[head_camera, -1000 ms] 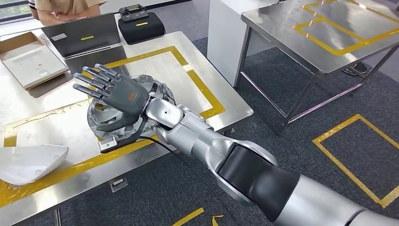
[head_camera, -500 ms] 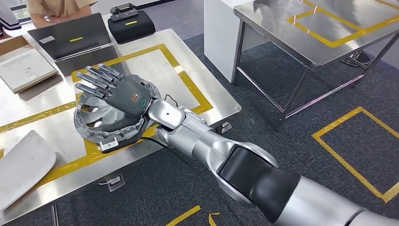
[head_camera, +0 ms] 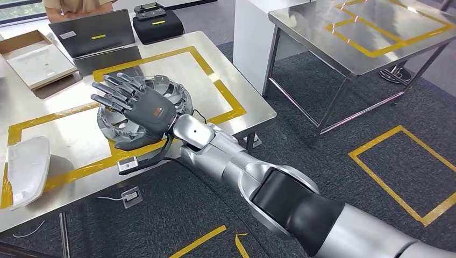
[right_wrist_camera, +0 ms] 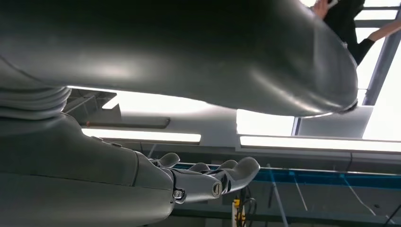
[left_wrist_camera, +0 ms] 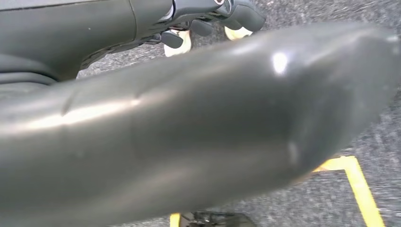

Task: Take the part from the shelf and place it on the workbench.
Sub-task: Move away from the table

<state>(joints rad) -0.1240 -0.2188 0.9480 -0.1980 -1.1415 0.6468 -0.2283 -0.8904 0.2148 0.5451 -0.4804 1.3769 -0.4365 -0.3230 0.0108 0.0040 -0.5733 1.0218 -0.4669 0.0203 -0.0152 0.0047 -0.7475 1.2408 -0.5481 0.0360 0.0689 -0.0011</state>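
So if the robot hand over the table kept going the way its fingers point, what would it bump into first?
Probably nothing soon. The right robot hand points up-left across the table, above the round metal part. Farther on lies a cardboard box, though the hand's height is unclear.

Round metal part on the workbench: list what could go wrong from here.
1. The right hand lies spread over the round metal part, its thumb low by the rim. Pulling back could hook the part and drag it.
2. The part sits across the yellow tape near the workbench front edge, so a drag might tip it off.
3. The black cable under the wrist could snag.
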